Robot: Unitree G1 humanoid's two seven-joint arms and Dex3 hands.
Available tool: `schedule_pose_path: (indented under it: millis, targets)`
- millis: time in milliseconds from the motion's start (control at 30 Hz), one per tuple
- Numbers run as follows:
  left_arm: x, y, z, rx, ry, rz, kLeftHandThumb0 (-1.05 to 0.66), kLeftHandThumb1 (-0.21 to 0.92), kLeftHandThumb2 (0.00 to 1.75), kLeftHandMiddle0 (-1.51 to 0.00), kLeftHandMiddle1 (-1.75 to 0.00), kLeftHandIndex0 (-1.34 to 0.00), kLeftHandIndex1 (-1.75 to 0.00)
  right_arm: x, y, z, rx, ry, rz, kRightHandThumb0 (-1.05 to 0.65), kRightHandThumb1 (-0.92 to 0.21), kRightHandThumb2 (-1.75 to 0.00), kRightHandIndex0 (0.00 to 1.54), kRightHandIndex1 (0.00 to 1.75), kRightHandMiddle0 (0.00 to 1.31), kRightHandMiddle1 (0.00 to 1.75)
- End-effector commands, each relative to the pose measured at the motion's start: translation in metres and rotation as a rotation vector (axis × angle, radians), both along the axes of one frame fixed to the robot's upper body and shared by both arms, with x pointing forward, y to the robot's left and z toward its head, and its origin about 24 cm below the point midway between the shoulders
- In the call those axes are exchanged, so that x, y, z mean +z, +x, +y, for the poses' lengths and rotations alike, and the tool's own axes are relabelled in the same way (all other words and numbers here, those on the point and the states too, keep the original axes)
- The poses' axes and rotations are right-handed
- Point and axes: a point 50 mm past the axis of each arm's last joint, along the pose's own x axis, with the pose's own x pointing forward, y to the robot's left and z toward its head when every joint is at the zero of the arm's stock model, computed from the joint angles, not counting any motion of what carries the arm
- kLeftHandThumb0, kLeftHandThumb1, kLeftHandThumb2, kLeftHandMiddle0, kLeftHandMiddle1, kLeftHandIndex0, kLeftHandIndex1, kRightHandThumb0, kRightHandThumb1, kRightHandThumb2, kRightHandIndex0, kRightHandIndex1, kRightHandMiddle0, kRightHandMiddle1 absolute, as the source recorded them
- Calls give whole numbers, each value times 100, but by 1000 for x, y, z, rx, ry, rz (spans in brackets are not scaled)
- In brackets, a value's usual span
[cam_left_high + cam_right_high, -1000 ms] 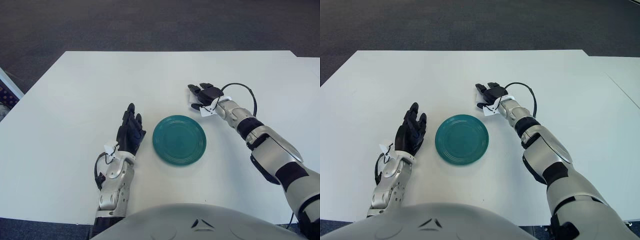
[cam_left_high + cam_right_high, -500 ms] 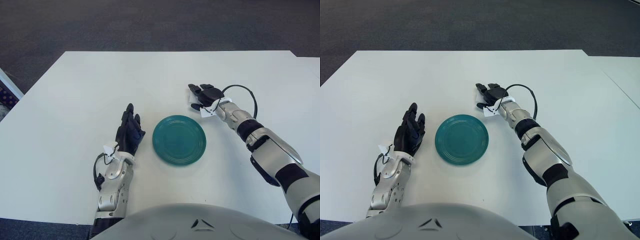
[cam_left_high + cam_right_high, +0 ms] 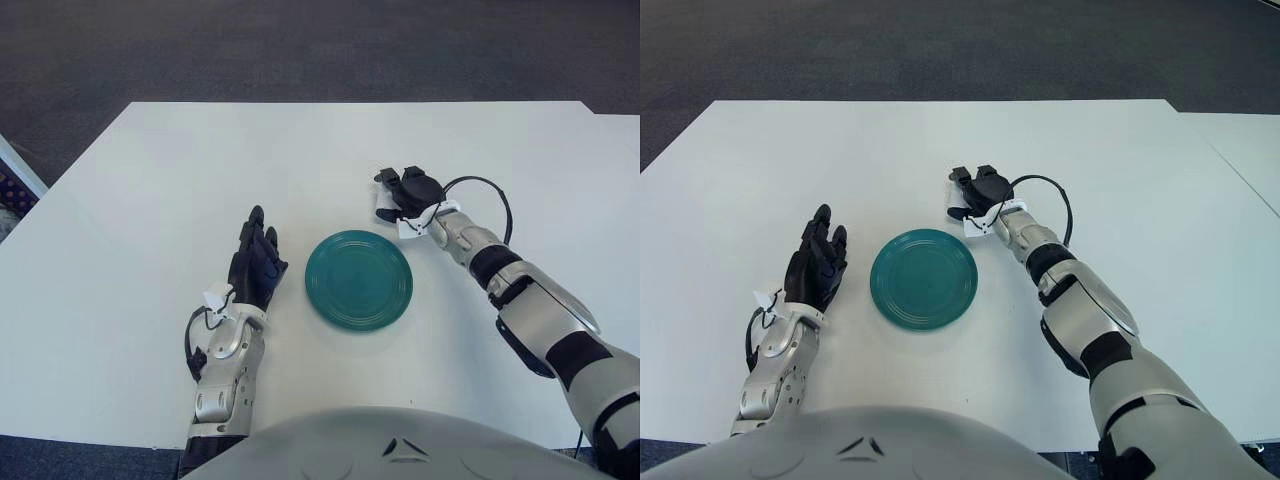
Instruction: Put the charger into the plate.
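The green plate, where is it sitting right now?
The green plate lies on the white table just in front of the robot, between the open left hand and the right hand.

Both arms are built alike: silver-grey shells on the forearms, broken up by black bands and black joint sections. The left hand (image 3: 256, 262) has dark, almost black fingers on a pale metallic wrist block, with a small white tag and a short black cable looping at its nine o'clock side. The right hand (image 3: 406, 192) is black too, with a white tag at the wrist and a thin black cable arching away toward three o'clock. A rounded grey torso shell fills the six o'clock edge.
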Motion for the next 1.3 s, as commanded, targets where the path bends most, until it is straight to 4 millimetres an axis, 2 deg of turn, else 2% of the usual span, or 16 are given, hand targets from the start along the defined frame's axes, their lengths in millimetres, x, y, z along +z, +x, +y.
schedule_pose_path:
  millis: [0, 267, 333, 433, 500, 600, 867, 1267]
  targets:
    - [0, 1, -2, 39, -40, -9, -105, 92, 101, 0, 0, 0, 0, -46, -31, -10, -7, -98, 154, -93, -92, -48, 9, 174, 0, 165]
    - [1, 1, -1, 18, 15, -16, -105, 92, 100, 0, 0, 0, 0, -45, -30, -12, 4, -134, 114, -78, -92, -28, 23, 175, 2, 174]
    - [1, 2, -1, 18, 11, -19, -105, 92, 100, 0, 0, 0, 0, -45, -30, -12, 7, -146, 108, -75, -92, -25, 30, 175, 5, 174]
    - [2, 2, -1, 16, 5, -23, -105, 92, 101, 0, 0, 0, 0, -45, -29, -13, 14, -167, 93, -64, -92, -23, 56, 175, 20, 175]
    - [2, 2, -2, 14, 5, -24, -105, 92, 101, 0, 0, 0, 0, -44, -29, -14, 17, -176, 87, -49, -77, -60, 70, 175, 29, 175]
    - [2, 2, -3, 6, 7, -23, -105, 92, 101, 0, 0, 0, 0, -44, -28, -16, 10, -182, 79, -42, -70, -77, 80, 175, 33, 175]
    - [3, 2, -4, 5, 0, -41, -105, 92, 99, 0, 0, 0, 0, -42, -27, -20, 4, -188, 73, -39, -69, -83, 95, 175, 34, 175]
    - [4, 3, -5, 18, -2, -29, -105, 92, 101, 0, 0, 0, 0, -41, -26, -22, 9, -176, 71, -40, -62, -93, 107, 175, 39, 175]
